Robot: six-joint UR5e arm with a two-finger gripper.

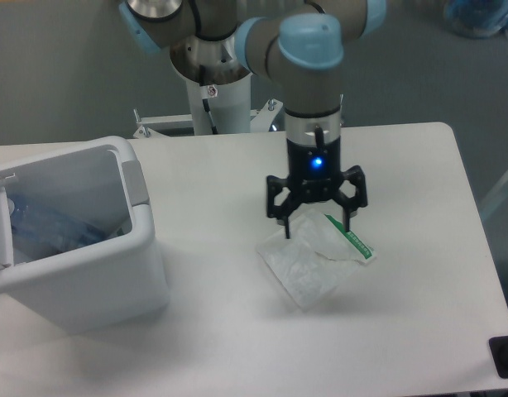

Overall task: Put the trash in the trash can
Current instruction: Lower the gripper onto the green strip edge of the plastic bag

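Camera view: the gripper [317, 227] hangs over the upper edge of the crinkled plastic bag [313, 257], its two fingers spread wide and holding nothing. The fingertips do not touch the bag. The bag lies flat on the white table [419, 331], well to the right of the trash can [80, 285]. Inside the trash can, against its left wall, the crushed bottle [47, 233] shows bluish through clear plastic.
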